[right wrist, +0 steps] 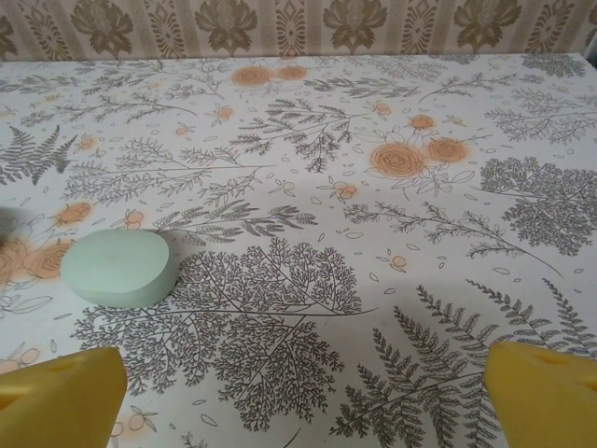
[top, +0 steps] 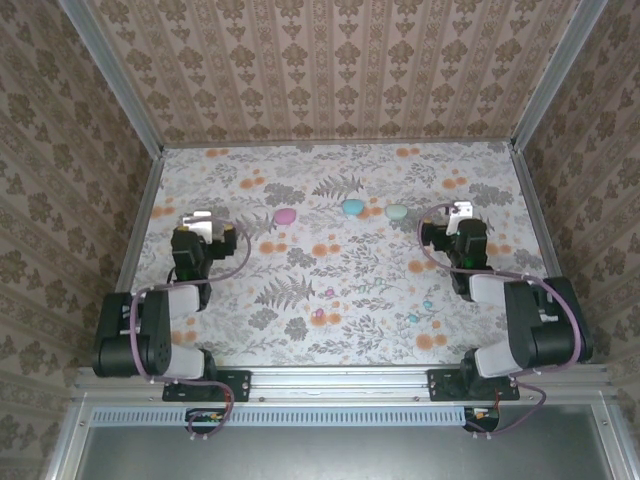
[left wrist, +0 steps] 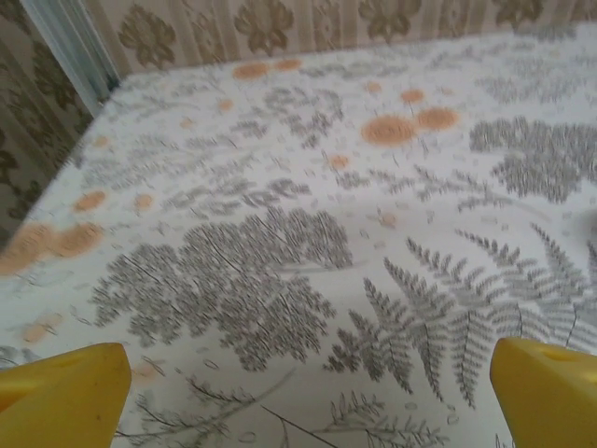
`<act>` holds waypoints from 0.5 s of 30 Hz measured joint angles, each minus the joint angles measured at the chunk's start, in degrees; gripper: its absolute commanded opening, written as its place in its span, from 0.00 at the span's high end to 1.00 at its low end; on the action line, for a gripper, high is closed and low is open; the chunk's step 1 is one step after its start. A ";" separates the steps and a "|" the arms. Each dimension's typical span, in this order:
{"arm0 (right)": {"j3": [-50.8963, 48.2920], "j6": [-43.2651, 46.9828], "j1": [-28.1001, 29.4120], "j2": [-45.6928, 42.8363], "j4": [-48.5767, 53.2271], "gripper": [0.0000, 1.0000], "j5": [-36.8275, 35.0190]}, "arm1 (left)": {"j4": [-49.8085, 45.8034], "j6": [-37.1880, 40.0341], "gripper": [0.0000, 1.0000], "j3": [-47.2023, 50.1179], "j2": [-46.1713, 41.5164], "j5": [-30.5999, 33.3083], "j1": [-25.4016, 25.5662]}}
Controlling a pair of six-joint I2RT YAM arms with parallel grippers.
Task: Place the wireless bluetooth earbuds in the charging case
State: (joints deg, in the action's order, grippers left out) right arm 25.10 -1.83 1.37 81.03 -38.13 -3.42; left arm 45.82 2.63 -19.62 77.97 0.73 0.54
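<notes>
Earbuds (top: 318, 315) well apart from both jaws

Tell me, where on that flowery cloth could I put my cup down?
The cloth is bare between the back wall and the pink case, cyan case and green case, and again just nearer than them. The earbuds crowd the near middle.

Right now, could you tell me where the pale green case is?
Top view: the pale green case lies far and right of centre on the cloth, between the blue case and the right gripper.
</notes>
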 measured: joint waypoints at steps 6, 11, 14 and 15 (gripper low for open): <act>13.29 -7.34 -0.11 -5.51 22.77 0.00 -1.18 | -16.00 -5.18 0.00 -6.21 -10.05 3.98 -0.96; 18.95 -10.67 -0.39 -8.15 35.87 0.00 6.03 | -35.67 -13.35 0.00 -16.65 -17.92 3.87 -2.54; 18.84 -11.47 -0.39 -10.54 41.29 0.01 13.09 | -42.84 -16.24 0.00 -18.01 -22.45 -0.74 -3.87; 18.82 -11.69 -0.39 -11.39 42.62 0.02 15.23 | -45.16 -17.05 0.00 -17.86 -23.96 -2.93 -3.96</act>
State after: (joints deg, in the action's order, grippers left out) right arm 43.92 -13.52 0.97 69.65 4.49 11.81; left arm 0.67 -14.41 -37.47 54.02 -2.20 -3.42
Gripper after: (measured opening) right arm 0.990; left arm 0.997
